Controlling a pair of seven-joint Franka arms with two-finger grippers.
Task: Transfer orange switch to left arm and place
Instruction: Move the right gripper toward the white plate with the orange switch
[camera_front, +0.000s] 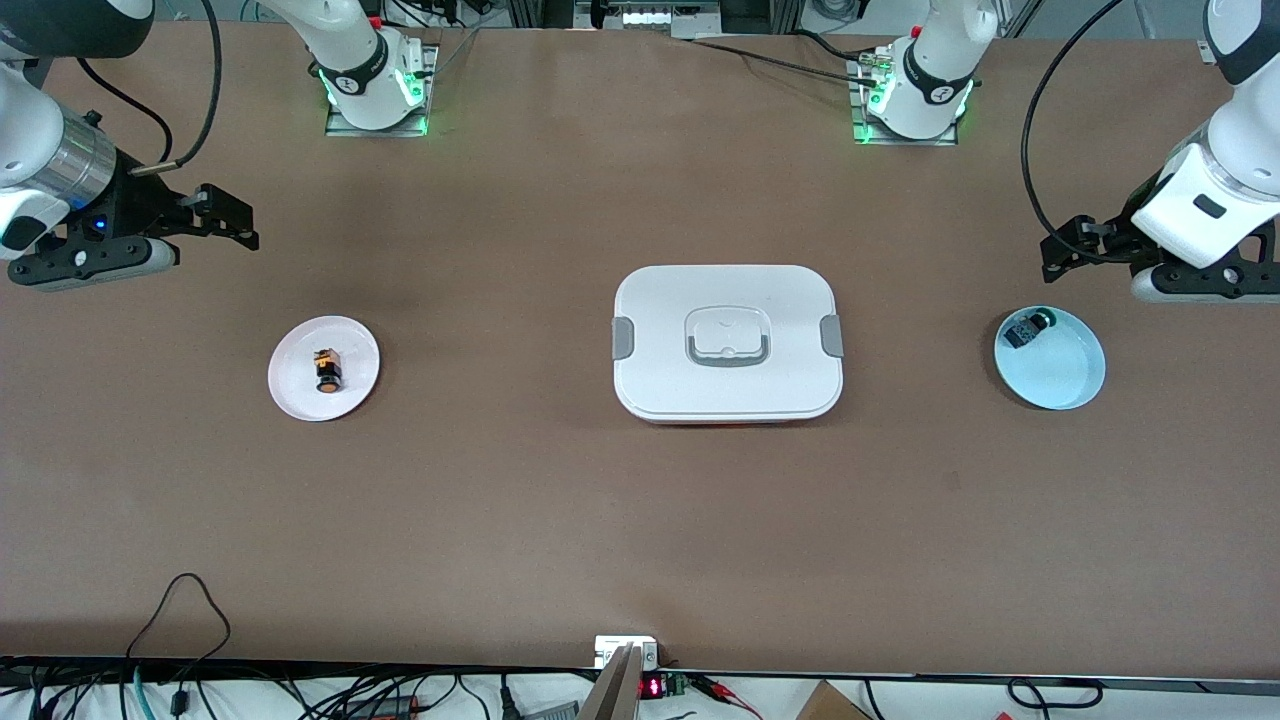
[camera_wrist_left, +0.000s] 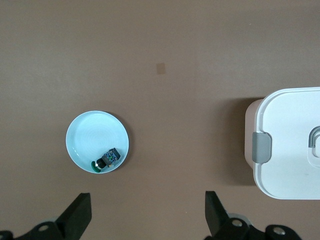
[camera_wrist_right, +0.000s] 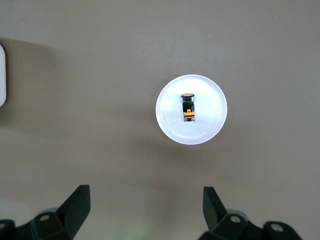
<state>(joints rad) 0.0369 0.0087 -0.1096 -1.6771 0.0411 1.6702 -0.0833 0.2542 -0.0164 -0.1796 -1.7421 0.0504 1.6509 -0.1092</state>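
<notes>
The orange switch (camera_front: 327, 370) lies on its side on a small white plate (camera_front: 295, 385) toward the right arm's end of the table. It also shows in the right wrist view (camera_wrist_right: 187, 107) on that plate (camera_wrist_right: 210, 120). The white box (camera_front: 727, 343) with grey clips sits at the table's middle. My right gripper (camera_front: 238, 222) is open and empty, up over bare table beside the white plate; its fingers frame bare table in its wrist view (camera_wrist_right: 145, 192). My left gripper (camera_front: 1052, 255) is open and empty over the table at the left arm's end, also seen in its wrist view (camera_wrist_left: 146, 200).
A light blue plate (camera_front: 1060, 380) at the left arm's end holds a small black switch with a green cap (camera_front: 1025, 328); both show in the left wrist view (camera_wrist_left: 87, 135) (camera_wrist_left: 106, 160). The box's end (camera_wrist_left: 290, 150) shows there too. Cables run along the table's near edge.
</notes>
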